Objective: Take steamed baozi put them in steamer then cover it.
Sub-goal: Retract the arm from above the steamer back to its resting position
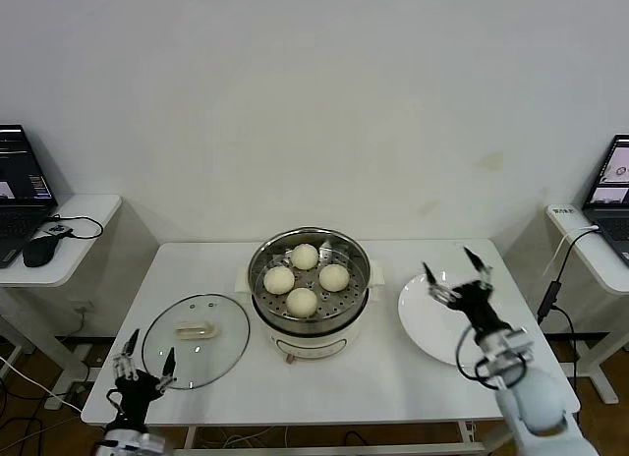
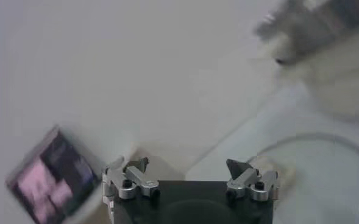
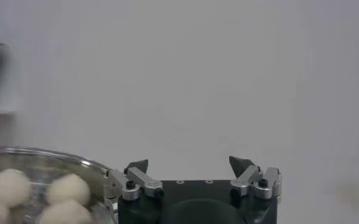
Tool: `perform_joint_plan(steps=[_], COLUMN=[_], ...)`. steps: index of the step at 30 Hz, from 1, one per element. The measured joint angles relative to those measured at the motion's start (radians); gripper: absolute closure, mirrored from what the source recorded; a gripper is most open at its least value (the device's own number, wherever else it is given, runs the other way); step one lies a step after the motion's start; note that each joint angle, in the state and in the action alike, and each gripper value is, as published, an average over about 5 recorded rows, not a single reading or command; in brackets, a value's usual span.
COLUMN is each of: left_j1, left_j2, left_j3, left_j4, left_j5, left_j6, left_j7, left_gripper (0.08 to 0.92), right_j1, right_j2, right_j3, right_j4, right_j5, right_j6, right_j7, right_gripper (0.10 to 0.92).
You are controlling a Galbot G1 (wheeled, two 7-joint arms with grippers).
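Four steamed baozi (image 1: 305,277) sit on the perforated tray inside the steamer (image 1: 309,318) at the middle of the desk (image 1: 383,387), so from my console the loading looks done and only covering remains. Its cover (image 1: 196,340) lies flat on the desk just left of the pot, handle up, near the front-left corner. My left gripper (image 1: 143,366) hangs at that corner beside the lid's rim, fingers spread and empty. My right gripper (image 1: 456,271) hovers over the white plate (image 1: 425,323) right of the steamer, fingers likewise wide apart with nothing between them. I judge the glass lid the risk: a shallow pinch on its slim handle could let it slide off the near edge or clip the pot's rim. Open desk lies in front of the steamer; the sides are tighter.
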Motion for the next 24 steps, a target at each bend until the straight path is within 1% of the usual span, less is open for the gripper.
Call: perform_joint_plan(steps=[5, 10, 19, 24], left_j1=[-0.016, -0.048, -0.138, -0.189], left_j2=[0.012, 0.029, 0.061, 0.062], left_j3=[0.009, 0.026, 0.047, 0.065], left_j4=[0.034, 0.075, 0.168, 0.208], left_j5=[0.225, 0.371, 0.486, 0.520], left_j6=[-0.012, -0.014, -0.016, -0.016], left_j7=[0.015, 0.037, 0.061, 0.068], left_gripper=[0.177, 0.177, 0.177, 0.177], right_j1=[-0.057, -0.095, -0.149, -0.171], right_j2=[0.050, 0.075, 0.108, 0.121], right_j3=[0.100, 0.169, 0.237, 0.251], right_j4=[-0.002, -0.005, 0.007, 0.009], right_j5=[-0.010, -0.018, -0.031, -0.042], right_j6=[0.023, 0.031, 0.038, 0.038], right_j7=[0.000, 0.000, -0.002, -0.002], right_gripper=[0.203, 0.203, 0.203, 0.202])
